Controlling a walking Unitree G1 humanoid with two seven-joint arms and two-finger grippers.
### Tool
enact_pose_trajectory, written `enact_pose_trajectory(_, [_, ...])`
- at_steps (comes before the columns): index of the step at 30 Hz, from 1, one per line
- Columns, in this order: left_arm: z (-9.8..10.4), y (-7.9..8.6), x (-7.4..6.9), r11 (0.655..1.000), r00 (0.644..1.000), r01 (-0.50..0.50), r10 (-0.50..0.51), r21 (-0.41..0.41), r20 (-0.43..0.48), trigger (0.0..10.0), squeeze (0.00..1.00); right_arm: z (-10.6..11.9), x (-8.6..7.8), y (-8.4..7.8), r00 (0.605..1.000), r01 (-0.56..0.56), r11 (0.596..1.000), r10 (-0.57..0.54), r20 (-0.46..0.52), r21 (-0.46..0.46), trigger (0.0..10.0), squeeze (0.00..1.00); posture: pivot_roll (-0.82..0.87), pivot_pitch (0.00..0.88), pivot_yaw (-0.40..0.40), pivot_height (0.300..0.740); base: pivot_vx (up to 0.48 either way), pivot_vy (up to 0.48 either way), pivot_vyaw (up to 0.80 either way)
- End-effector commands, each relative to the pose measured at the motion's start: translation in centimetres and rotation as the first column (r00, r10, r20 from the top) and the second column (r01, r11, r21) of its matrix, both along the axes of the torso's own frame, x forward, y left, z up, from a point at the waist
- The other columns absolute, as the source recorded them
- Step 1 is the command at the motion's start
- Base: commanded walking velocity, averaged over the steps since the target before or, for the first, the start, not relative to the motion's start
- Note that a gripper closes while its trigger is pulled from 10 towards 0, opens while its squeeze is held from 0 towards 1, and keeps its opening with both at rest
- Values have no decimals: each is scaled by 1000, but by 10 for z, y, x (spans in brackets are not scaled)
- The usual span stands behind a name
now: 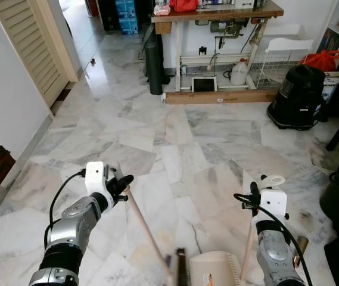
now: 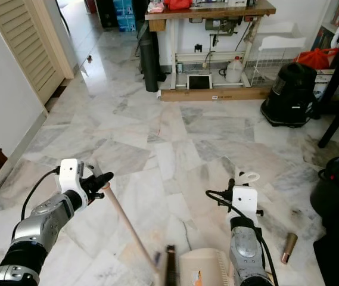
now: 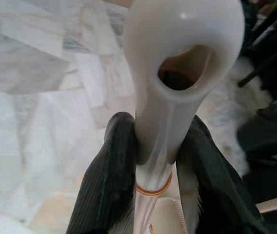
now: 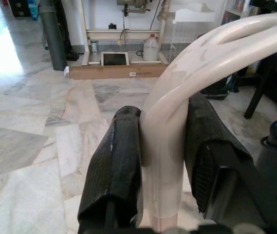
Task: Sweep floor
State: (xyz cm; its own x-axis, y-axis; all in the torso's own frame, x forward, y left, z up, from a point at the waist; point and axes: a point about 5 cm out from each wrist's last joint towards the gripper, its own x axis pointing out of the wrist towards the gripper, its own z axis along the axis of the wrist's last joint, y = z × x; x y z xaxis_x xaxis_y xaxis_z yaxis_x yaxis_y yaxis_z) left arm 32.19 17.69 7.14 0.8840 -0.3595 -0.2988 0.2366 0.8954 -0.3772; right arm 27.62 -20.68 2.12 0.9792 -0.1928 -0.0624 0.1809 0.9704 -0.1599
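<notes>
My left gripper (image 1: 121, 183) is low on my left side, and its jaws are clenched on the upper end of the broom handle (image 1: 145, 229). This pale stick goes down in a slant toward the middle, to the broom head (image 1: 180, 268), which is dark and blurred, on the marble floor (image 1: 205, 137) just before me. In the left wrist view, my two black fingers (image 3: 109, 185) press on both sides of a cream handle end with a hanging hole.

My right gripper (image 1: 256, 194) is low on my right side, and its jaws are clenched on the dustpan handle (image 1: 248, 250), which stands nearly upright. The cream dustpan (image 1: 217, 269) is on the floor just beside the broom head, between my two arms. In the right wrist view, the curved cream top of the handle sits tight between my fingers (image 4: 116, 165).

A small brownish cylinder (image 2: 288, 247) lies on the floor near my right arm. Further ahead stands a counter (image 1: 217, 13) against the wall. A black vacuum cleaner (image 1: 300, 95) is to its right, and a louvred door (image 1: 29, 47) is at the far left.
</notes>
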Motion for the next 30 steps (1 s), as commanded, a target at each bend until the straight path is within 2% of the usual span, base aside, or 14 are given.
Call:
enact_pose_trajectory(1, [9,-2,4,996,1000,24,-23,-83,13,10000,0,8,9,4,999,-17,1000,17,27,3,10000,0,91,0,72,740,0,0,0])
enact_pose_trajectory(3, [13,-3,6,987,1000,21,-22,-158,-3,10000,0,9,11,6,999,-22,1000,21,26,5,10000,0,95,0,69,740,0,0,0])
enact_pose_trajectory(4, [13,-3,6,987,1000,21,-22,-158,-3,10000,0,9,11,6,999,-22,1000,21,26,5,10000,0,95,0,69,740,0,0,0])
enact_pose_trajectory(7, [25,-4,10,968,999,31,-27,-248,20,10000,0,13,17,9,999,-30,999,30,35,12,10000,0,98,0,66,740,0,0,0])
enact_pose_trajectory(10, [29,-3,12,960,999,17,-9,-279,31,10000,0,14,18,10,999,-30,999,30,35,14,10000,0,103,0,64,740,0,0,0])
enact_pose_trajectory(13, [39,-2,14,932,999,-2,21,-362,49,10000,0,15,20,10,999,-28,999,28,33,18,10000,0,109,0,63,740,0,0,0])
enact_pose_trajectory(15, [40,-2,14,931,999,-1,21,-364,50,10000,0,15,21,10,999,-28,999,27,31,19,10000,0,112,0,62,740,0,0,0])
enact_pose_trajectory(18, [44,1,13,938,997,-12,37,-346,67,10000,0,15,21,11,999,-29,999,28,29,23,10000,0,114,0,61,740,0,0,0])
enact_pose_trajectory(22, [53,18,12,970,983,-87,120,-229,137,10000,0,14,20,12,999,-31,999,30,25,25,10000,0,113,0,59,740,0,0,0])
enact_pose_trajectory(23, [58,27,12,974,969,-137,169,-179,177,10000,0,14,20,11,999,-31,999,30,25,24,10000,0,114,0,58,740,0,0,0])
enact_pose_trajectory(25, [63,42,11,967,941,-234,252,-105,225,10000,0,13,20,11,999,-31,999,30,23,21,10000,0,116,0,57,740,0,0,0])
enact_pose_trajectory(26, [66,47,7,967,930,-247,257,-70,262,10000,0,13,20,10,999,-32,999,32,22,19,10000,0,117,0,55,740,0,0,0])
enact_pose_trajectory(28, [67,48,5,967,926,-251,255,-51,279,10000,0,13,19,10,999,-34,999,34,22,18,10000,0,117,0,55,740,0,0,0])
enact_pose_trajectory(30, [71,51,0,958,904,-285,278,-24,324,10000,0,12,18,10,999,-36,999,35,21,16,10000,0,113,0,54,740,0,0,0])
